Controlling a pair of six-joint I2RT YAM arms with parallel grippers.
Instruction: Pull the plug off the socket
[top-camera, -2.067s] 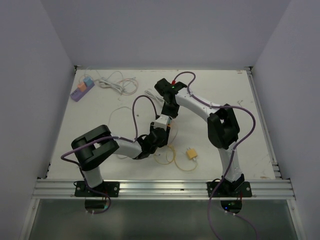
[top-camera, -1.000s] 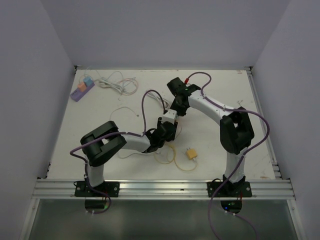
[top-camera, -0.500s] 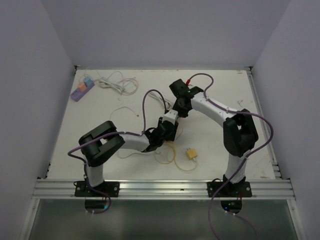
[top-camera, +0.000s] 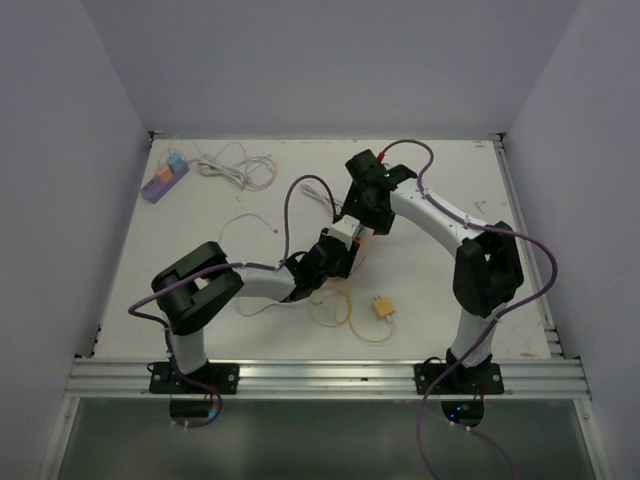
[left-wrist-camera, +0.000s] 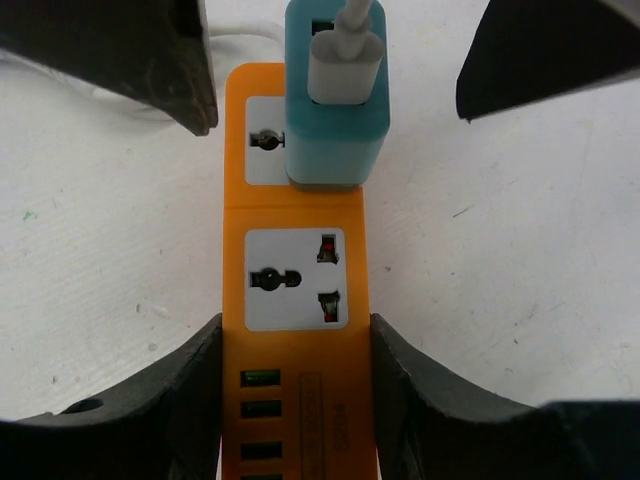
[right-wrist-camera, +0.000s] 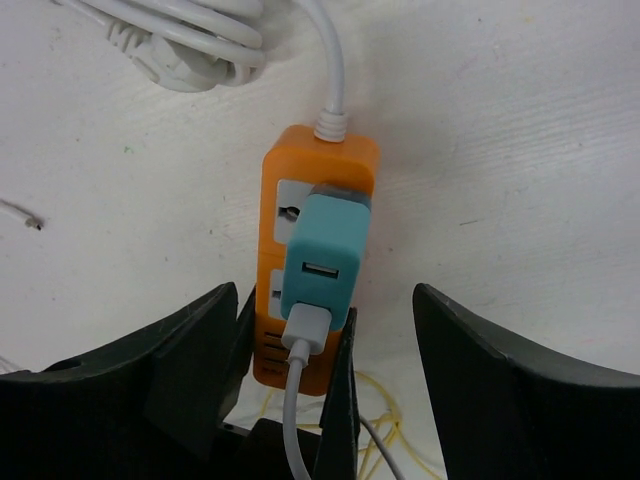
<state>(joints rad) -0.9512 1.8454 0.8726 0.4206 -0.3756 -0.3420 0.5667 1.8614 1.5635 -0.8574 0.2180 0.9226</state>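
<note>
The left gripper (left-wrist-camera: 296, 345) is clenched on the near end of the orange power strip (left-wrist-camera: 296, 205), pinning it to the table (top-camera: 180, 230), I'd guess so it won't lift with the pull. Beyond it, the teal adapter (left-wrist-camera: 335, 140) sits in the far socket with a white USB lead (left-wrist-camera: 345, 60) plugged into it. The right gripper (right-wrist-camera: 325, 295) straddles the adapter, spread wide and touching nothing. The adapter's pins are hidden, and from overhead the strip is almost wholly covered.

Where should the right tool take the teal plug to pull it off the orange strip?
Probably its two flat side walls, from straight above: the teal plug stands proud of the orange strip, and the white cable occupies its top face.
</note>
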